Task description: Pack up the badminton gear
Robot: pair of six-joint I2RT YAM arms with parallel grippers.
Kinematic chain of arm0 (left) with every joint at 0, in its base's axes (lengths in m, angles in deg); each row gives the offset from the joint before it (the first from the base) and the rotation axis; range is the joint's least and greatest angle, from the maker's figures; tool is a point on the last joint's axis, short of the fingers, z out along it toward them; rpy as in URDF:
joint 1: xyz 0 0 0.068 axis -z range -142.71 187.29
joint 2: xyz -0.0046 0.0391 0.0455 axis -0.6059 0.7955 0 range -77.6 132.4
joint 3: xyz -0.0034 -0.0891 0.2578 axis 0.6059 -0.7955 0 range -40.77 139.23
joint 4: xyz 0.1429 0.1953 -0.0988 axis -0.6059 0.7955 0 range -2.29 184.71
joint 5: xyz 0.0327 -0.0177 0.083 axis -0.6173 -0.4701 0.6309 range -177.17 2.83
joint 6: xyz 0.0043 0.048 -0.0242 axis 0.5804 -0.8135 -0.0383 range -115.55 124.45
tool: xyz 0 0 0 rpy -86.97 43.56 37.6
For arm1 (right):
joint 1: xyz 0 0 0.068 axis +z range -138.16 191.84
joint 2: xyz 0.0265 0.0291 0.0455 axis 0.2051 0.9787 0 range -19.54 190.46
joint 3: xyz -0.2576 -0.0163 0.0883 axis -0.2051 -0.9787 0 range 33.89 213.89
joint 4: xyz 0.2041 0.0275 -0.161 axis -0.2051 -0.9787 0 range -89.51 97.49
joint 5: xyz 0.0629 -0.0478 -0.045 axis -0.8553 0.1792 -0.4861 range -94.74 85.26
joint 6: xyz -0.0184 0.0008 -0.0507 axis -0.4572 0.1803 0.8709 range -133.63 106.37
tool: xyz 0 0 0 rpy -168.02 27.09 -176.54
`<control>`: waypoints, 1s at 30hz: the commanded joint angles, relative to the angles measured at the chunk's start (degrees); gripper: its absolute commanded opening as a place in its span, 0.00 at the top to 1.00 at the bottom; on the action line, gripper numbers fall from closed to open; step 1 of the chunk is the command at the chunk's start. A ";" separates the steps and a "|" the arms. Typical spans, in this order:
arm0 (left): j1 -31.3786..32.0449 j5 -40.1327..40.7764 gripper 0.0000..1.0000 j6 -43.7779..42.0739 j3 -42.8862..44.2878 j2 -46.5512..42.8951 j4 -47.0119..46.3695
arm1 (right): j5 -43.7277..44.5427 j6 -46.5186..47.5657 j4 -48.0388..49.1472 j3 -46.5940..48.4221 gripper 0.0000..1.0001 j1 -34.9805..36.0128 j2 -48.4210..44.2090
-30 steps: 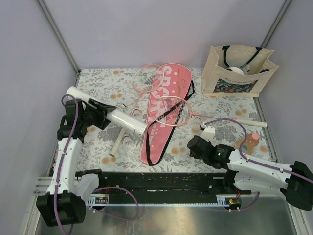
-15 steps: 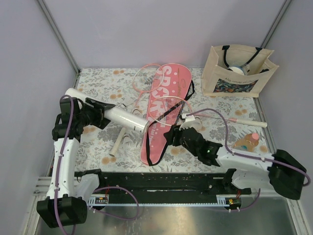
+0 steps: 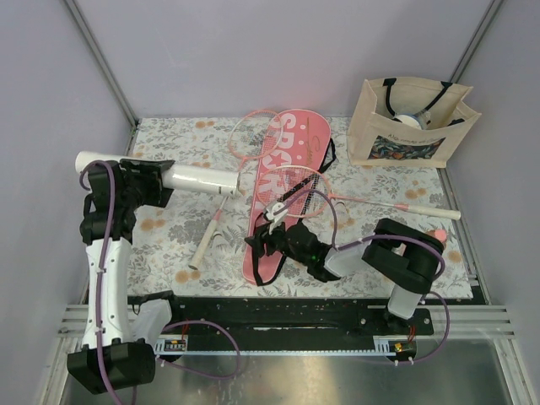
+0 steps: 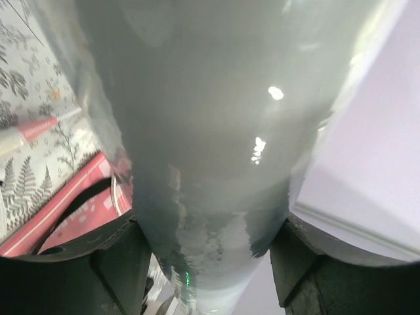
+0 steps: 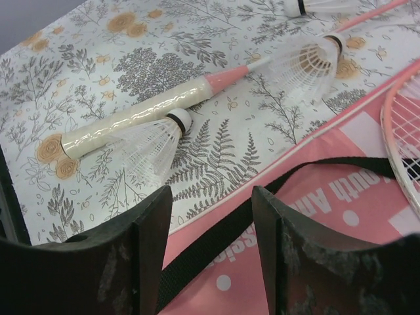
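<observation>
The white tube (image 3: 198,176) is clamped by the left gripper (image 3: 159,175) over the left side of the floral table (image 3: 169,139), roughly level, with its free end pointed toward the racket cover (image 3: 291,139). In the left wrist view almost everything is filled by the tube (image 4: 216,131), and it is pinched between two dark fingers (image 4: 115,275), one pressed against each side. Across the way, the right gripper (image 3: 256,243) is stretched far over to the near end of the pink cover. Its fingers (image 5: 131,262) are spread apart, with nothing caught between them. Just beneath that gap the black strap (image 5: 262,190) is draped over the cover (image 5: 341,216); whether either is touched by the fingertips cannot be told. Beyond the cover's edge, three shuttlecocks (image 5: 147,147) are scattered on the cloth, the nearest one touching a white handle (image 5: 125,121). The upper racket (image 3: 299,190) is laid on top of the cover, its shaft run out to the right. The second racket (image 3: 251,139) is set against the cover's far left edge. The tote bag (image 3: 405,126) is stood in the far right corner, and a small bottle (image 3: 437,232) is mostly hidden behind the right arm.
</observation>
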 commanded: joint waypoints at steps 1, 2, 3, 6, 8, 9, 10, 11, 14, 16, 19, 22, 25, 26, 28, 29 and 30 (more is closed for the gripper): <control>-1.80 6.72 0.61 8.56 4.27 1.47 -2.52 | -1.80 9.05 11.22 3.55 0.39 2.48 3.03; -1.98 7.51 0.61 8.29 4.62 1.82 -2.43 | -1.45 10.89 10.78 4.51 0.39 3.18 3.65; -1.98 8.04 0.61 8.03 4.89 2.26 -2.43 | -1.28 11.61 10.26 5.31 0.38 3.97 4.35; -2.33 9.18 0.60 7.50 5.06 3.40 -2.08 | -0.57 16.96 8.59 8.38 0.38 5.12 6.81; -2.68 9.36 0.60 6.89 5.07 3.93 -1.64 | -0.92 18.46 8.41 10.23 0.37 5.64 8.57; -2.94 9.53 0.60 6.45 5.15 4.28 -1.29 | -0.92 19.08 8.14 10.93 0.37 5.82 9.53; -3.03 9.62 0.60 6.01 5.15 4.54 -0.85 | -0.84 19.35 7.88 11.90 0.37 5.91 10.41; -3.21 9.80 0.60 5.66 5.07 4.63 -0.59 | -0.92 19.70 7.70 12.69 0.37 6.00 11.38; -3.74 10.24 0.60 4.60 4.45 4.90 -0.50 | -1.71 19.96 8.14 14.45 0.38 6.35 14.72; -4.00 10.50 0.60 3.72 4.45 5.34 -0.24 | -2.76 20.14 8.23 15.42 0.38 6.52 16.48; -4.18 11.12 0.59 2.67 4.36 5.95 0.03 | -3.30 20.31 7.97 16.82 0.39 6.96 18.59; -4.18 11.56 0.59 1.44 3.84 6.65 0.03 | -0.76 20.93 7.97 18.14 0.40 7.23 20.35; -4.35 11.30 0.59 0.03 3.22 7.80 0.03 | 3.11 21.63 8.84 18.85 0.41 7.40 21.41; -4.44 10.95 0.59 -0.14 2.96 8.15 -0.06 | 3.99 22.07 9.54 18.59 0.48 7.40 21.50; -4.62 10.16 0.59 -0.93 2.43 8.59 0.03 | 6.36 22.77 11.39 17.54 0.68 7.49 20.97; -4.79 9.63 0.59 -1.46 2.25 8.85 0.20 | 7.15 22.95 12.79 16.75 0.76 7.40 20.27; -5.05 9.10 0.59 -1.90 2.17 8.77 0.21 | 7.95 23.04 13.58 15.87 0.84 7.49 19.31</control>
